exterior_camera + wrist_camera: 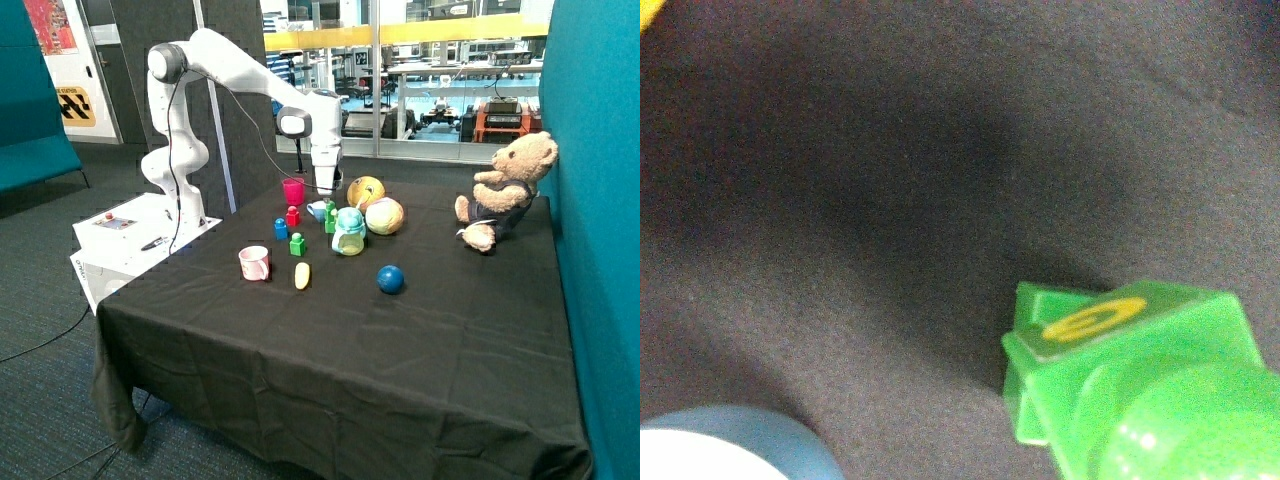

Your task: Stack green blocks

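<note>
I see the claw [327,189] low over the counter [330,340], just above a green block [330,218] beside the blue cup. Another green block [298,244] stands apart, nearer the mug [254,263]. I cannot tell the claw's state.

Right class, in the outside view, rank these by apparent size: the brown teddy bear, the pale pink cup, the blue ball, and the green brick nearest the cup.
1. Brown teddy bear, clearly largest.
2. Pale pink cup.
3. Blue ball, slightly smaller than the cup, though it sits comparably near the camera, so that gap is unsure.
4. Small green plastic brick, smallest.
</note>
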Available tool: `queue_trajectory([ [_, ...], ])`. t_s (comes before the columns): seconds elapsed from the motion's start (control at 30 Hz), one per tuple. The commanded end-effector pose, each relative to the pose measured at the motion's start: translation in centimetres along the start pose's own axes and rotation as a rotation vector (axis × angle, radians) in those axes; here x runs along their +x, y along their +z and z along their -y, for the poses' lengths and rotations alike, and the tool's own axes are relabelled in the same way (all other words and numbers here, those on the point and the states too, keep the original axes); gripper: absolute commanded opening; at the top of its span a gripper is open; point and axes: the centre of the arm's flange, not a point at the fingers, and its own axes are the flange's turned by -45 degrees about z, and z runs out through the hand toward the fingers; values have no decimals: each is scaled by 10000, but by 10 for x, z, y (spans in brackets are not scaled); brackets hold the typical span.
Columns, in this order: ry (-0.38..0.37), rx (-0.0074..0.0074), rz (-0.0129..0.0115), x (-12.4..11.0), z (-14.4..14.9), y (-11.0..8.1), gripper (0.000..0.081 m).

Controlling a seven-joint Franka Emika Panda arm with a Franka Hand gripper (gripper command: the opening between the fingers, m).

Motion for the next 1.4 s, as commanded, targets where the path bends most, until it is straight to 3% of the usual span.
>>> queue_trajectory([
  [0.0,28,56,19,-10,-4,-5,785],
  [0.3,756,55,21,-43,-34,-2,630],
  [0.53,1318,55,22,-67,-60,1,566],
  [0.87,1663,55,23,-83,-81,6,412],
  [1.07,1821,54,24,-86,-87,11,261],
  [1.37,2102,54,25,-89,-103,14,237],
])
